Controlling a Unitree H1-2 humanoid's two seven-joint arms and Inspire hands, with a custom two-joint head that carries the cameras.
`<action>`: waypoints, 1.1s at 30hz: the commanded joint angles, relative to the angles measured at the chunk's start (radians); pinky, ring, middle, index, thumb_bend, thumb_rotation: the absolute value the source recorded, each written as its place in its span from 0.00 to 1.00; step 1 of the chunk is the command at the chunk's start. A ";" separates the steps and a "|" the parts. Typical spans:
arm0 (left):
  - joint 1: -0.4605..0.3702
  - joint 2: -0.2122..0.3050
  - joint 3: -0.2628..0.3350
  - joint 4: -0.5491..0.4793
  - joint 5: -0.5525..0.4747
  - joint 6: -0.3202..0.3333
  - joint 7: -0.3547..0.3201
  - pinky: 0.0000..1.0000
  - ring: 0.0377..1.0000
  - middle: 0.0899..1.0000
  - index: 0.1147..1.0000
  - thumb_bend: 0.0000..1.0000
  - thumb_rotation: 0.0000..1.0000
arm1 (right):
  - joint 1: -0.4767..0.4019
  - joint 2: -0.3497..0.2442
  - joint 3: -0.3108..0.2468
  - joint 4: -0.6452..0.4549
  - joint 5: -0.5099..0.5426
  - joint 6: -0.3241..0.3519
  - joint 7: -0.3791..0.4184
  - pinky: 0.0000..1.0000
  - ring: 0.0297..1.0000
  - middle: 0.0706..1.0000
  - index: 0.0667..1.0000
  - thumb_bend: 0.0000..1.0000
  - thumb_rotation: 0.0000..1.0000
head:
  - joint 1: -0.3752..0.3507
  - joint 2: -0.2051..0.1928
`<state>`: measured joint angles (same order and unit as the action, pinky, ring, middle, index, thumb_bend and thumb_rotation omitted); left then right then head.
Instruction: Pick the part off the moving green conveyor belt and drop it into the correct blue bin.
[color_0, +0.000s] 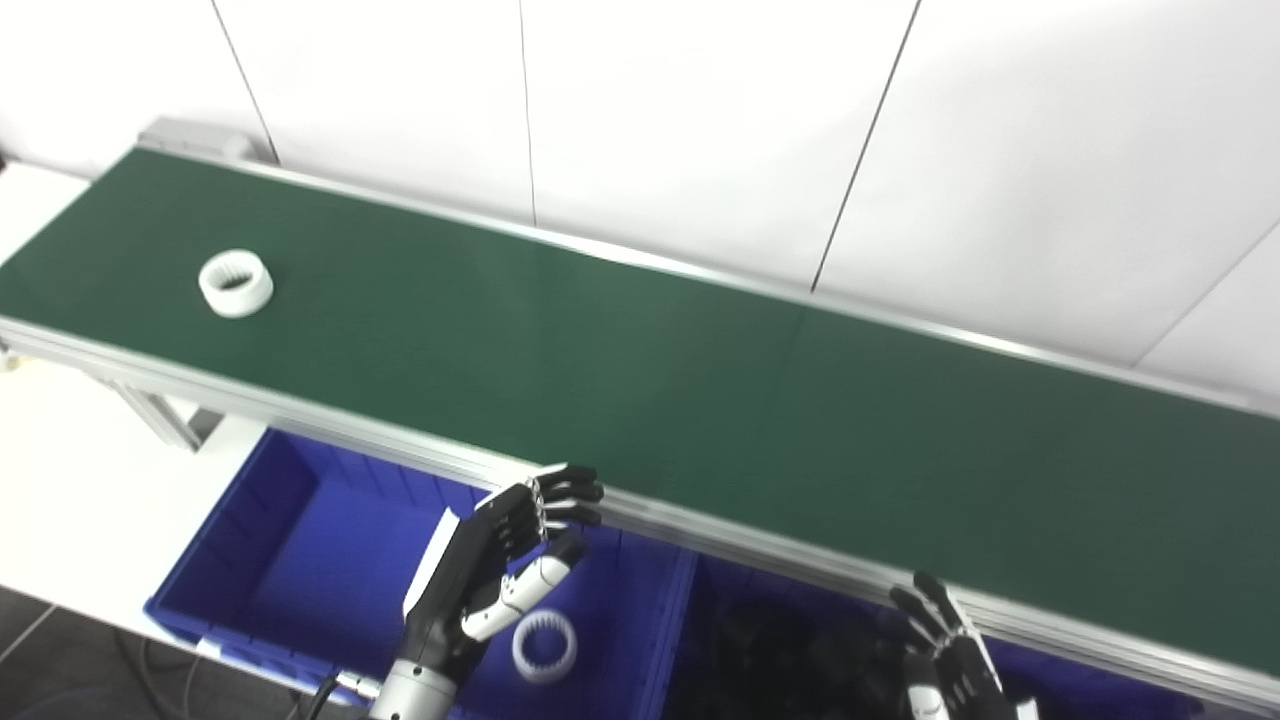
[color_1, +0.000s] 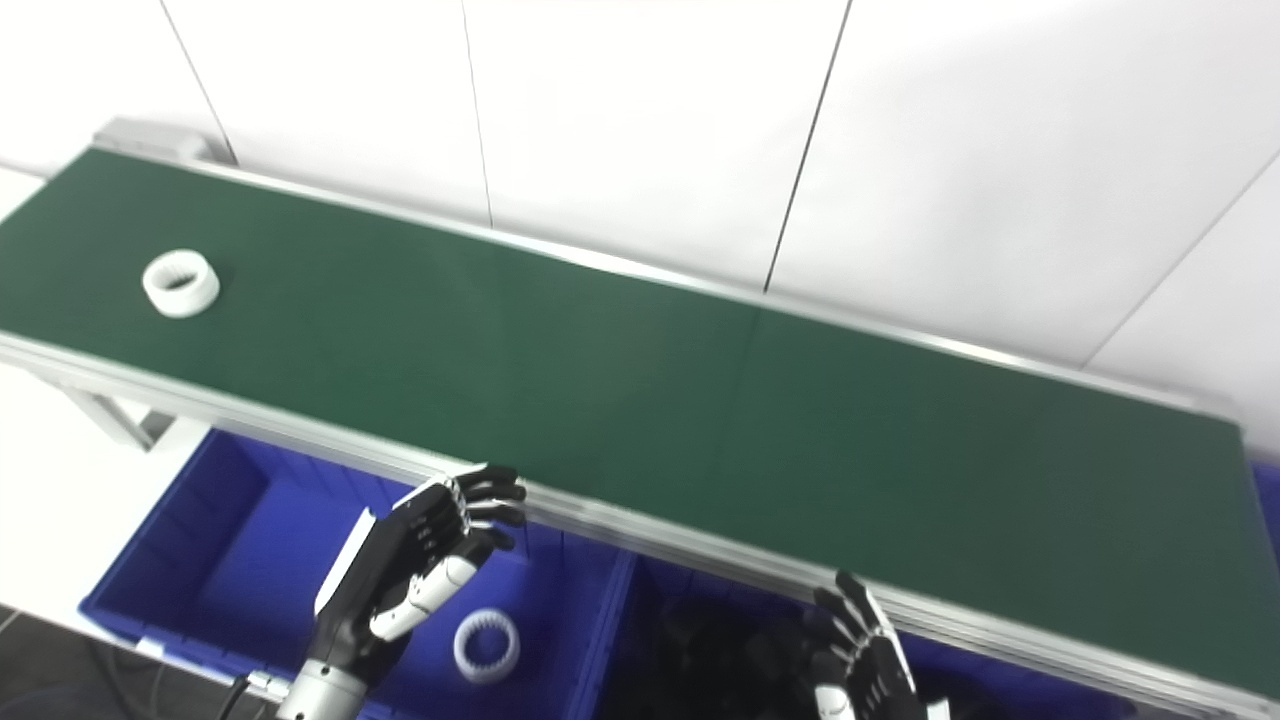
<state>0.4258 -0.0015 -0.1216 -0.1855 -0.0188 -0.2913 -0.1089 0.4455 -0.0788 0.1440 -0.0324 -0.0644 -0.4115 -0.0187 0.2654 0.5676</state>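
- The white ring (color_0: 236, 283) lies on the green belt (color_0: 640, 380), far from both hands.
- The left hand (color_0: 505, 560) and right hand (color_1: 865, 655) wait empty, fingers spread.
- A late grab could miss it as the belt moves.

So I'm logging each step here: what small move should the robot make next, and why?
Probably raise the left hand over the conveyor belt, toward the white ring. That hand is open, holds nothing and hovers above the left blue bin, where one ring already lies.
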 joint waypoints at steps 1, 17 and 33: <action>-0.031 0.005 0.001 -0.058 -0.003 -0.013 0.000 0.53 0.62 0.67 0.68 0.70 0.57 | -0.010 0.010 0.005 -0.008 0.003 -0.058 -0.008 0.67 0.76 0.80 0.86 0.37 0.71 | -0.002 -0.002; -0.410 -0.001 0.052 -0.270 0.189 0.172 0.042 0.48 0.59 0.66 0.69 0.71 0.40 | -0.040 0.017 0.036 0.033 -0.013 -0.058 -0.047 0.66 0.75 0.81 0.87 0.25 0.67 | -0.008 -0.054; -0.545 0.134 0.000 -0.147 0.622 0.330 -0.005 0.57 0.70 0.76 0.74 0.74 0.17 | -0.052 0.006 0.040 0.070 0.000 -0.058 -0.053 0.65 0.75 0.80 0.86 0.21 0.64 | -0.005 -0.104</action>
<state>-0.0746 0.1156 -0.1118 -0.3204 0.5777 0.0261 -0.0983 0.3962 -0.0753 0.1834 0.0549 -0.0622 -0.4169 -0.0579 0.2608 0.4632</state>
